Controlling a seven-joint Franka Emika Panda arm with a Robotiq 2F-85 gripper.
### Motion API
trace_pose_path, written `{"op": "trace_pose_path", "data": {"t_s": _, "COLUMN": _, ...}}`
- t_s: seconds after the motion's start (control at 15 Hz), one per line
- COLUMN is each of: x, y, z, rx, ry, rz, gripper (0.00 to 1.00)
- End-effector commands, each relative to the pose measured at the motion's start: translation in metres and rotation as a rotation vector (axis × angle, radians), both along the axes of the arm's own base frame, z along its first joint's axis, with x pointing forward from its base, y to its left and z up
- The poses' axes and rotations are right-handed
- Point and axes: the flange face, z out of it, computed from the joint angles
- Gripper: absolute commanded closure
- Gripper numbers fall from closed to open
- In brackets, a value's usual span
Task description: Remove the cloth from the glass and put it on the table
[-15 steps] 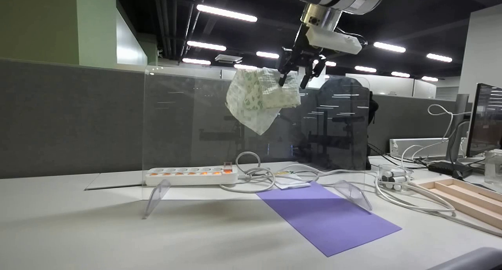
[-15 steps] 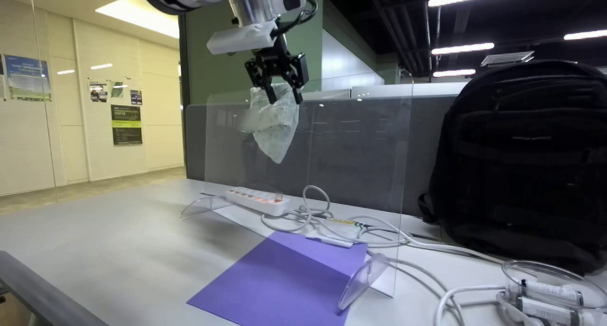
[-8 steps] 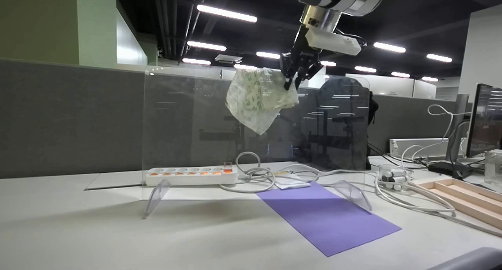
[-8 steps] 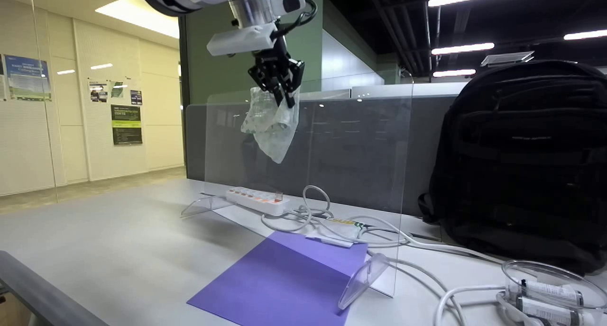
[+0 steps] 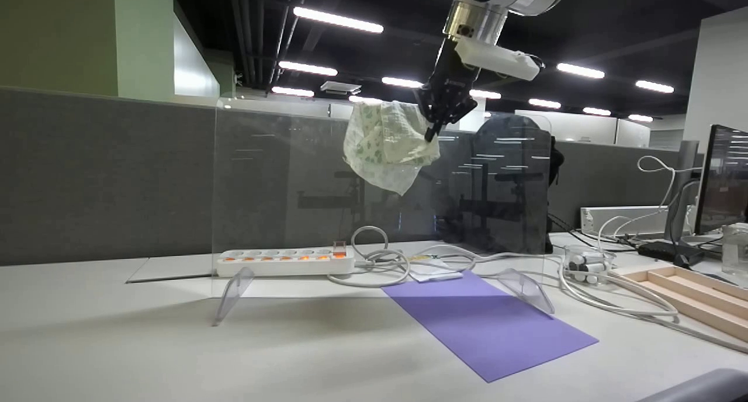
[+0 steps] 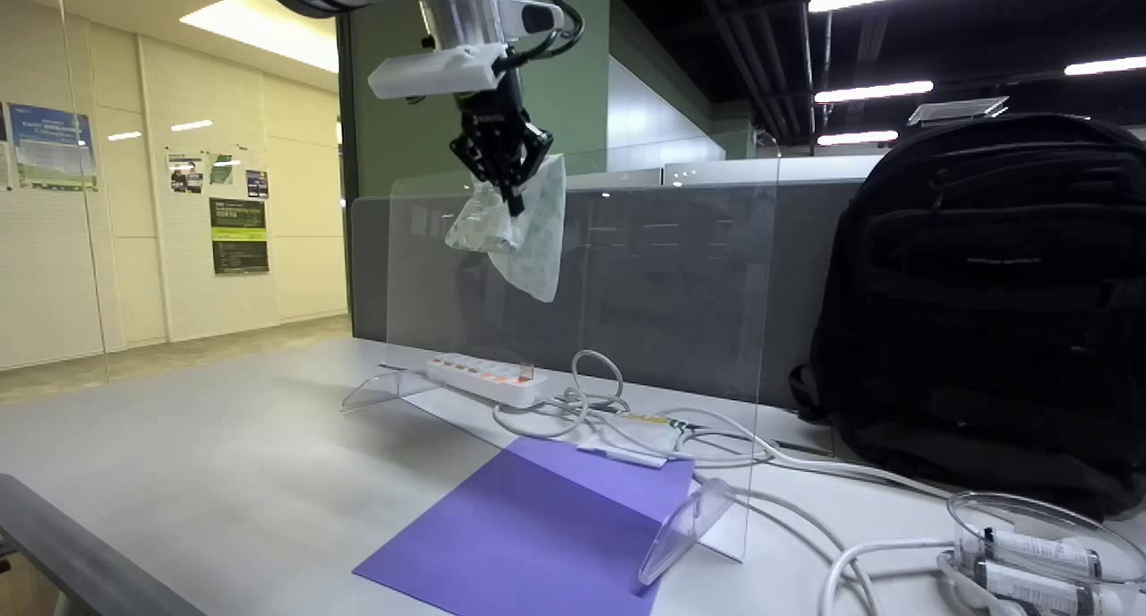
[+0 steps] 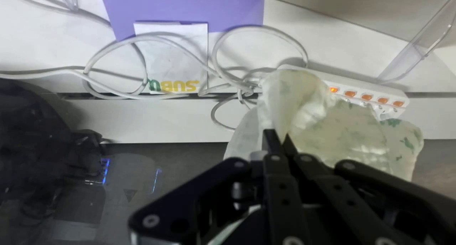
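Observation:
The cloth (image 5: 385,139) is pale, thin and printed with small green leaves. It hangs at the top edge of the clear upright glass panel (image 5: 274,186), with a bunched flap nearer the arm and a pointed end hanging lower. My gripper (image 5: 431,134) is beside that flap, shut on it; in an exterior view the gripper (image 6: 514,202) covers part of the cloth (image 6: 542,249). Seen from the wrist, the cloth (image 7: 349,127) gathers into a fold between the nearly touching tips of the gripper (image 7: 281,140). The white table (image 5: 146,355) lies well below.
A purple sheet (image 5: 491,326) lies partly under the panel, whose clear feet (image 5: 234,294) stick out. Behind are a white power strip (image 5: 286,263) and looped cables (image 5: 385,262). A black backpack (image 6: 994,329), a clear cup of bottles (image 6: 1039,562) and a wooden tray (image 5: 689,297) stand nearby.
My open fingers have come together on the cloth's flap. The gripper has shifted slightly, leftward in an exterior view. The flap moved with it, and the hanging point rose a little and swung sideways.

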Motion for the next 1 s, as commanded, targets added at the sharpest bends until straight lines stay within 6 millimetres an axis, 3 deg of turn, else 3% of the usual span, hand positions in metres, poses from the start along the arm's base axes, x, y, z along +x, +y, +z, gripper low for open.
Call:
{"op": "trace_pose_path", "data": {"t_s": 0.0, "x": -0.016, "y": 0.009, "z": 0.004, "rx": 0.015, "ry": 0.091, "rz": 0.055, "gripper": 1.00}}
{"op": "trace_pose_path", "data": {"t_s": 0.47, "x": -0.066, "y": 0.028, "z": -0.038, "rx": -0.017, "ry": 0.359, "rz": 0.161, "gripper": 1.00}}
{"op": "trace_pose_path", "data": {"t_s": 0.93, "x": -0.100, "y": 0.021, "z": -0.090, "rx": -0.120, "ry": 0.451, "rz": 0.169, "gripper": 1.00}}
